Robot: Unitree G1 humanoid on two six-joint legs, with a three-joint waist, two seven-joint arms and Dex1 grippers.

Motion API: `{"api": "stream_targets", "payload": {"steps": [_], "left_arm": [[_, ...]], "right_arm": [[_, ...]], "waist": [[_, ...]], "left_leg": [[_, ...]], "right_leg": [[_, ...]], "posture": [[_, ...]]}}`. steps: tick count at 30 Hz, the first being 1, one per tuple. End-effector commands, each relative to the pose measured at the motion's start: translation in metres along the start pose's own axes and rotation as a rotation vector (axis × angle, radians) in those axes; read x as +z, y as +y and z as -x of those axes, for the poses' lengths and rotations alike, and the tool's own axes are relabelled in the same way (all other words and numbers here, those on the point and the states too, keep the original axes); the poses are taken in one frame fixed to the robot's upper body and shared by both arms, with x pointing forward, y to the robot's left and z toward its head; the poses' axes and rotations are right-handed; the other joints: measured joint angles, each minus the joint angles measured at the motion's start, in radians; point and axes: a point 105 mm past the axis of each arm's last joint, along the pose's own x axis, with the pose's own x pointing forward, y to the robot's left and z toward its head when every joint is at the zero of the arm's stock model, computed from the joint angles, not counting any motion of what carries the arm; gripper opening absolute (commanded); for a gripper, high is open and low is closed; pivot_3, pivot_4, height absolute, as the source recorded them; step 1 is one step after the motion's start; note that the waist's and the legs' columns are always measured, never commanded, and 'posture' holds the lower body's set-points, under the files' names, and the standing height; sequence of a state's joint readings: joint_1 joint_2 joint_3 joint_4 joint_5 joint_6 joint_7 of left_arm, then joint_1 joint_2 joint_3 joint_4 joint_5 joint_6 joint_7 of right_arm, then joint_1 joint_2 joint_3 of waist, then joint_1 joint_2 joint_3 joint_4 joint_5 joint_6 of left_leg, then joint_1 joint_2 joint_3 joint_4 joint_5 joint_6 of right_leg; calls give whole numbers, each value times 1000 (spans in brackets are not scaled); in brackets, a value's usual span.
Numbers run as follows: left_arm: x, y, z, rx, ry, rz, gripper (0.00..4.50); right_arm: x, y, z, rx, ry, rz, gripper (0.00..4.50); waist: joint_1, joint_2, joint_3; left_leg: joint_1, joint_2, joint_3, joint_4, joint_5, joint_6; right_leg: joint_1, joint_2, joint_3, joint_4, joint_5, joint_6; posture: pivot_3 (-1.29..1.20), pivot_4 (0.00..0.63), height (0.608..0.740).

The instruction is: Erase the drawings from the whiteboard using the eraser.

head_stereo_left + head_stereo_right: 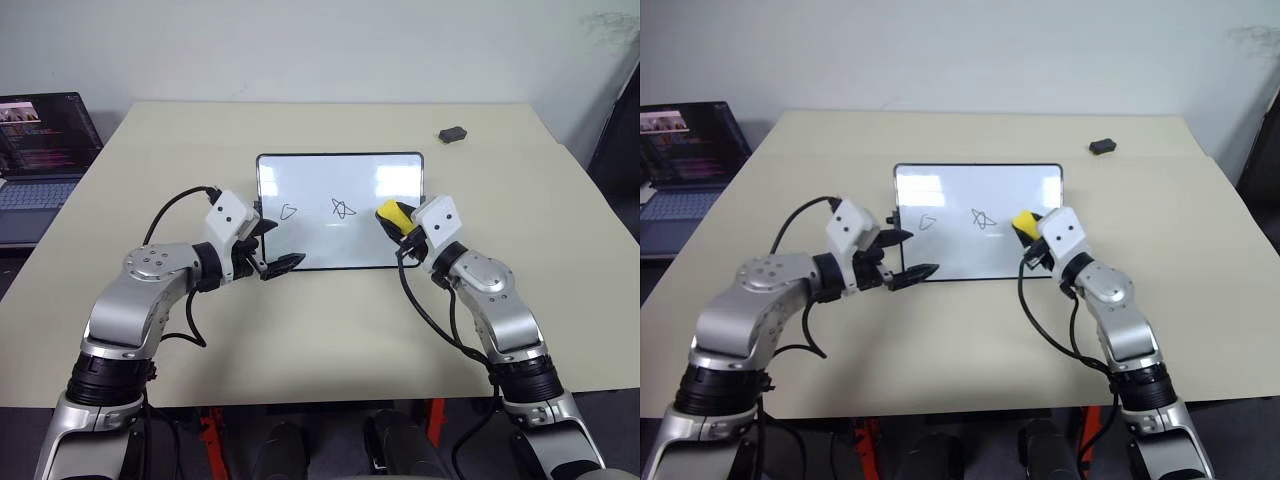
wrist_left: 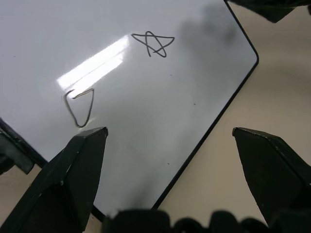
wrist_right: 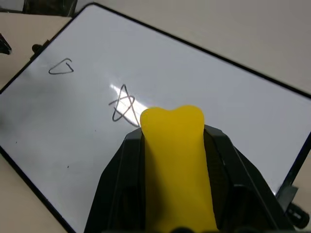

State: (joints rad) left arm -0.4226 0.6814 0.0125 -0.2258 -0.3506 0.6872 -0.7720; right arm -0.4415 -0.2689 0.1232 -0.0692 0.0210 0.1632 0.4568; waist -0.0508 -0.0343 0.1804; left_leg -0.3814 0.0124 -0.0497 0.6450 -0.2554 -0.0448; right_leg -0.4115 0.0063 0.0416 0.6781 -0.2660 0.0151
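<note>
1. The right gripper (image 3: 175, 160) is clamped on the eraser (image 3: 176, 160), a yellow block squeezed between its two black fingers, held over the right part of the whiteboard (image 1: 320, 180).
2. The left gripper (image 2: 170, 170) has its fingers spread wide apart, holding nothing, at the whiteboard's near left corner.
3. Two drawings show on the whiteboard: a loop-like shape (image 1: 289, 211) to the left and a star-like scribble (image 1: 343, 208) at the middle, just beside the eraser's tip.
4. No readable writing or label shows on the whiteboard or the eraser.
5. The whiteboard stands propped at a tilt at the middle of a beige table (image 1: 300, 330).
6. A small dark object (image 1: 453, 133) lies on the table, well beyond the whiteboard's far right corner.
7. An open laptop (image 1: 40, 150) stands off to the whiteboard's left, its screen text too small to read.
</note>
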Motion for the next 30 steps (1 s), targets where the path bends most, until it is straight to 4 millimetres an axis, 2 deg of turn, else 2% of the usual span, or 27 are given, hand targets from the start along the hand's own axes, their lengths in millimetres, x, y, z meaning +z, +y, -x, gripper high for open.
{"api": "stream_targets", "payload": {"steps": [1,9,16,24,30], "left_arm": [[10,6,7,52,-29,-33,4500],[10,15,14,118,-13,-48,4500],[15,15,16,122,-8,-50,4500],[22,15,15,114,-1,-81,4500],[25,17,15,111,3,-92,4500]], "right_arm": [[11,7,-4,31,-84,38,1234],[16,5,-50,61,-148,21,1234],[16,8,-75,77,-167,69,1234],[2,-4,-84,11,-138,87,1234],[18,-14,-83,-33,-201,94,1234]], "waist": [[0,0,0],[-5,0,0],[-4,0,0],[-4,0,0],[-5,1,1]], "left_leg": [[0,0,0,0,0,0],[1,0,0,0,0,0],[0,0,0,0,0,0],[0,-1,0,0,0,0],[0,-1,0,0,0,0]], "right_leg": [[0,0,0,0,0,0],[0,0,0,0,2,-3],[0,-2,0,0,3,-5],[0,-3,-1,0,3,-5],[0,-3,-1,0,3,-5]], "posture": [[0,150,740],[0,150,740],[0,150,740],[0,150,740],[0,150,740]]}}
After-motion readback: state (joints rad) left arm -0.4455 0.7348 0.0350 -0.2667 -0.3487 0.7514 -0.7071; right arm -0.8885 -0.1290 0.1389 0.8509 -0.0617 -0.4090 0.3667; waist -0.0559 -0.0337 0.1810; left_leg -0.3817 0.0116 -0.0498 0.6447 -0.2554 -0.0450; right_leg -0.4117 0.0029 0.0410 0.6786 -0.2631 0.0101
